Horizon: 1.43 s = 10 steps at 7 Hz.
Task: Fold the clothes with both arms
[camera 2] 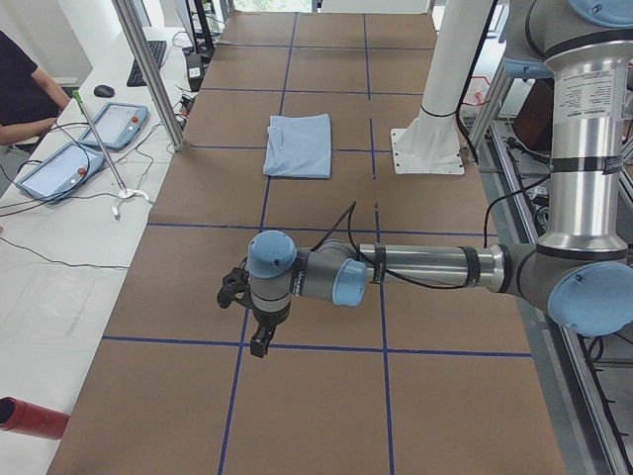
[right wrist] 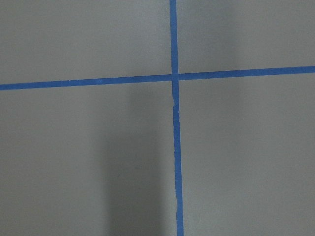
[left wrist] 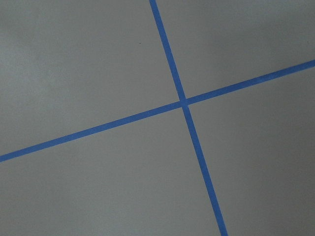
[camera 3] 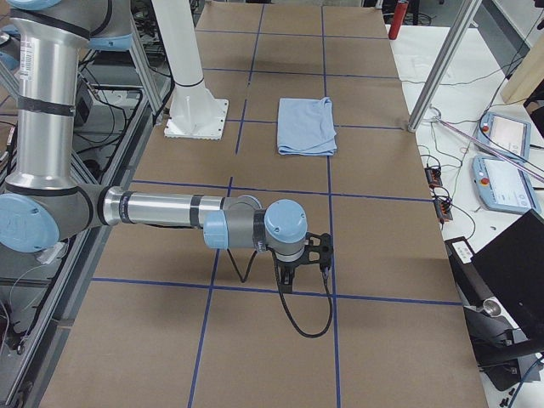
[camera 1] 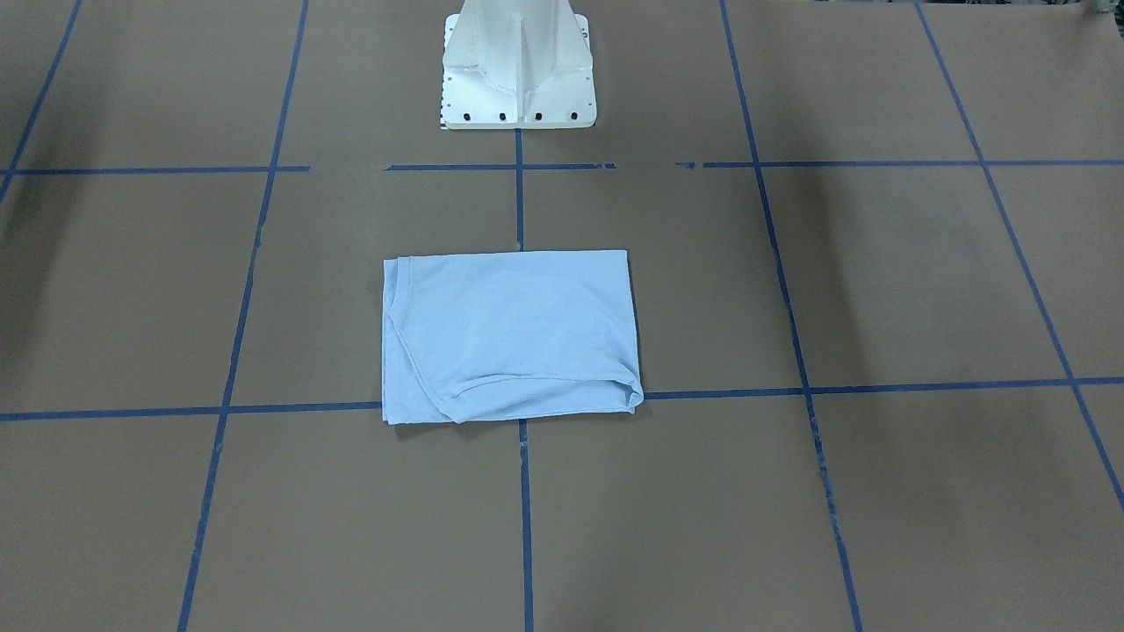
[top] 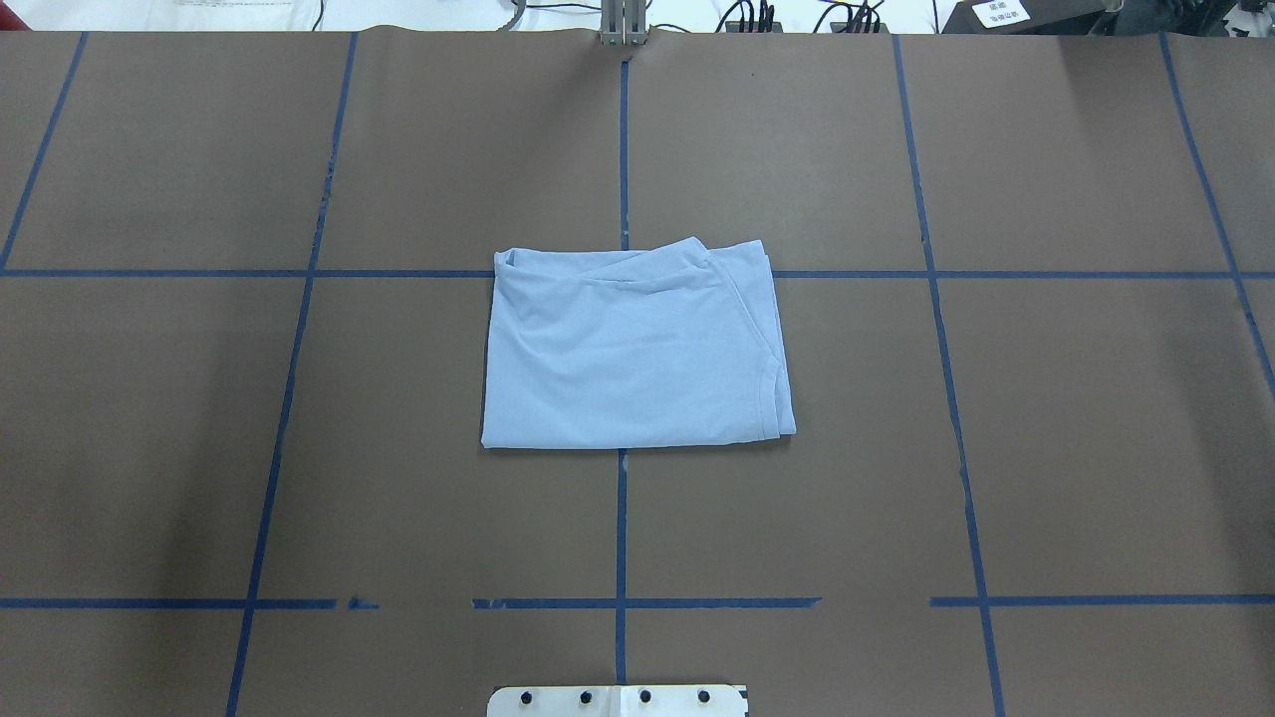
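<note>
Surface (top: 199, 448): brown, blue-taped grid. Left arm (camera 2: 425, 267), right arm (camera 3: 161, 208): low over opposite ends. Folded T-shirt (top: 633, 358): centre, long axis arm-to-arm, well apart from both, neither nearer. Left claw (camera 2: 259, 344), right claw (camera 3: 287, 282): pointing down; open or closed, cannot tell.

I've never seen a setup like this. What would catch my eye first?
A light blue T-shirt, folded into a neat rectangle, lies mid-table on the brown table gridded with blue tape. Toward each table end, the left arm and right arm stretch out low over bare grid, well apart from the shirt.
</note>
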Tool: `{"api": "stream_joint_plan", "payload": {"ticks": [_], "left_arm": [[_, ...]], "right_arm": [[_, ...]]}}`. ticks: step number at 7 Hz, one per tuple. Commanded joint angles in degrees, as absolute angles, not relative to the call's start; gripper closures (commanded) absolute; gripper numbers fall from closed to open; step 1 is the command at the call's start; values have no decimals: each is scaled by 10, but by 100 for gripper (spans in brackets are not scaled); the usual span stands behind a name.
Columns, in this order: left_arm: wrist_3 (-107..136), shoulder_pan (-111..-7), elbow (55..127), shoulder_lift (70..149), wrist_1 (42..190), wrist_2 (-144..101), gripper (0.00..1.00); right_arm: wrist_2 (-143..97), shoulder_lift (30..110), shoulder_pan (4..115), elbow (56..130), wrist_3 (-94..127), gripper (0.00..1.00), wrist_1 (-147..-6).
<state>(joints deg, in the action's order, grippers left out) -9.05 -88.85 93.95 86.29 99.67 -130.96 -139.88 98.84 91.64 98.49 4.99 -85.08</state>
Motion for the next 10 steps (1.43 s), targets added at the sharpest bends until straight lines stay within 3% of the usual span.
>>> {"api": "stream_joint_plan", "payload": {"ticks": [1, 10], "left_arm": [[-83, -889, 937, 861, 996, -1310, 0], [53, -888, 940, 867, 963, -1346, 0]], "right_arm": [[-1399, 988, 917, 986, 50, 0, -851], [-1401, 988, 917, 987, 48, 0, -851]]}}
